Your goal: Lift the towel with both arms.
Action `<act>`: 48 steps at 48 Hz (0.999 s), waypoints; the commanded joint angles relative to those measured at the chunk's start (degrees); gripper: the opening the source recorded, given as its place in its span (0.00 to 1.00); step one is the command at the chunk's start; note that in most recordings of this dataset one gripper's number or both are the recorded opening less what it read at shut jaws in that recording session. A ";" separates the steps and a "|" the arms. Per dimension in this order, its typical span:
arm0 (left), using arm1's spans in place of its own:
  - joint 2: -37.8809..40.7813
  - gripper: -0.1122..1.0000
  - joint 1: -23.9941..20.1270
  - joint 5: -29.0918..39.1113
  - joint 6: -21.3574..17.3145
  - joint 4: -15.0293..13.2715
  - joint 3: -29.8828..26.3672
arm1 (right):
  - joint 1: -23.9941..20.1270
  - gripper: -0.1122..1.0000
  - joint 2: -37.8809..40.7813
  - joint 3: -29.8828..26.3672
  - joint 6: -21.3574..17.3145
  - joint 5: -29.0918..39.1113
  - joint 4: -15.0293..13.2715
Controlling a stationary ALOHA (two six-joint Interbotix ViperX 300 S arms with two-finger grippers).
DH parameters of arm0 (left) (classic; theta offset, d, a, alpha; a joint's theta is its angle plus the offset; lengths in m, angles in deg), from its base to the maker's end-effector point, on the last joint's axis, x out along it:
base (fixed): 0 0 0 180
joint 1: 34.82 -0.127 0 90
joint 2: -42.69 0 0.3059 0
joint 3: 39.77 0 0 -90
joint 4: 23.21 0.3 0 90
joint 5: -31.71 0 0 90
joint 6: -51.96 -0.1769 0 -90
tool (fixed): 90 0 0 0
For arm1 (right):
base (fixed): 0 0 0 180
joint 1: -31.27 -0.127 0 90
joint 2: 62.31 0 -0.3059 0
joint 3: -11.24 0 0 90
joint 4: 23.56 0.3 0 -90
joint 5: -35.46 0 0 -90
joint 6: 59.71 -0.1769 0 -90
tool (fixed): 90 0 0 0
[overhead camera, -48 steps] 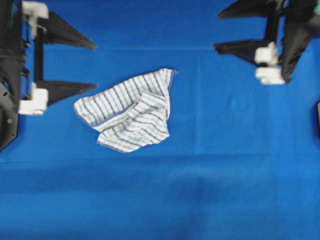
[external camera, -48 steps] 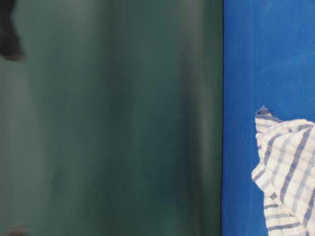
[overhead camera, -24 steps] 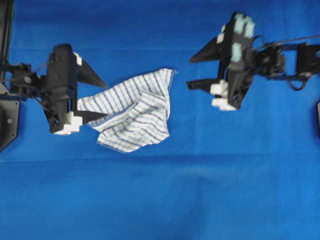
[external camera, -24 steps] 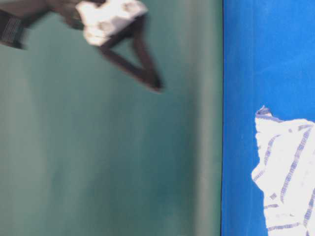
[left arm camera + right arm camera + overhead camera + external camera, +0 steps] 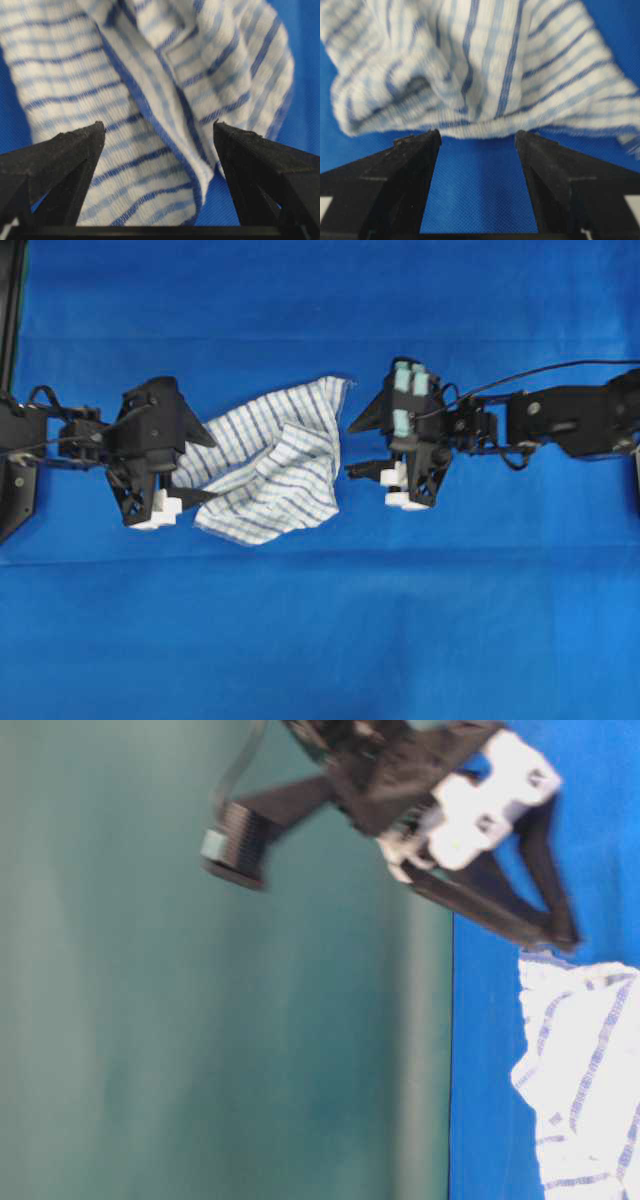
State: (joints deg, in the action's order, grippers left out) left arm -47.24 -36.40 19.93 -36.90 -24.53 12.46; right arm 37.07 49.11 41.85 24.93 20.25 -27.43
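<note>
We are seeing the striped white towel lying crumpled at centre-left on the blue cover. Both the left gripper and the right gripper, jaws wide, have closed in from the frame edges.

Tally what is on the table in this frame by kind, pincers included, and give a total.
Striped towel: 1
Blue table cover: 1
Robot pincers: 2, the left pincer and the right pincer, both open, one at each side of the towel
Total: 4
</note>
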 commanded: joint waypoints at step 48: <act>4.48 0.12 0.18 0.18 0.00 0.00 -1.32 | -1.32 0.15 3.25 -5.63 -0.09 4.04 0.35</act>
State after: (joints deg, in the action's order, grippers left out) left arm -41.35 -36.40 19.85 -36.81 -24.53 12.20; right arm 35.93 54.73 37.01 24.84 23.51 -27.25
